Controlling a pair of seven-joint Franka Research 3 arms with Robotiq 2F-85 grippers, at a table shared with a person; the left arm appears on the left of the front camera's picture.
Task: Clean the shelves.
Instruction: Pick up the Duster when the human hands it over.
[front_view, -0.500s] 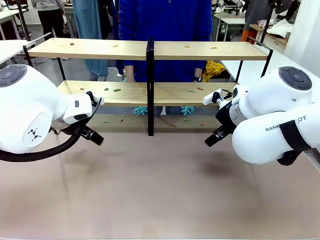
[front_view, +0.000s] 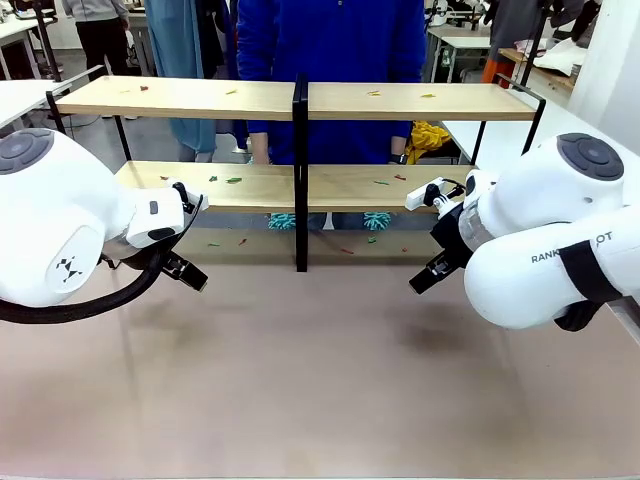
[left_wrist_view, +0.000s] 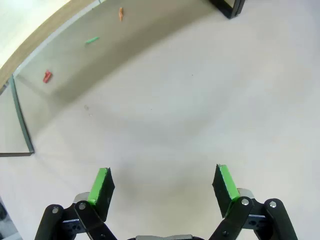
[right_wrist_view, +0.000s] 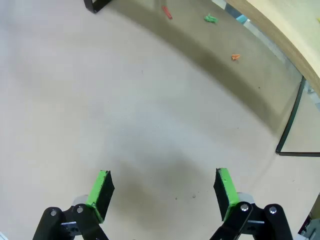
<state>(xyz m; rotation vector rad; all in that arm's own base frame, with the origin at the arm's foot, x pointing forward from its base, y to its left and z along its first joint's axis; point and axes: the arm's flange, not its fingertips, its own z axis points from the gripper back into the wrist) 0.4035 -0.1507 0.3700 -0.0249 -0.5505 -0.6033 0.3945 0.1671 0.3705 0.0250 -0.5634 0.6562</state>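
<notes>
- At the lower left of the front view, the left gripper (left_wrist_view: 162, 181) is held wide and empty, low over the bare bench (front_view: 320, 390) and well short of the rack.
- The shelves (front_view: 200, 98) are set across the upper half of the front view, at the far side of the bench. No part of them is judged to have been cleaned yet.
- Small red and green scraps (front_view: 233, 180) are scattered on both boards, on either side of the central black post (front_view: 300, 170). More are seen on the bench beneath the lower board.
- At the lower right, the right gripper (right_wrist_view: 162, 182) is likewise held wide, with nothing between its pads.
- The task is judged barely begun: every scrap is left to be removed.
</notes>
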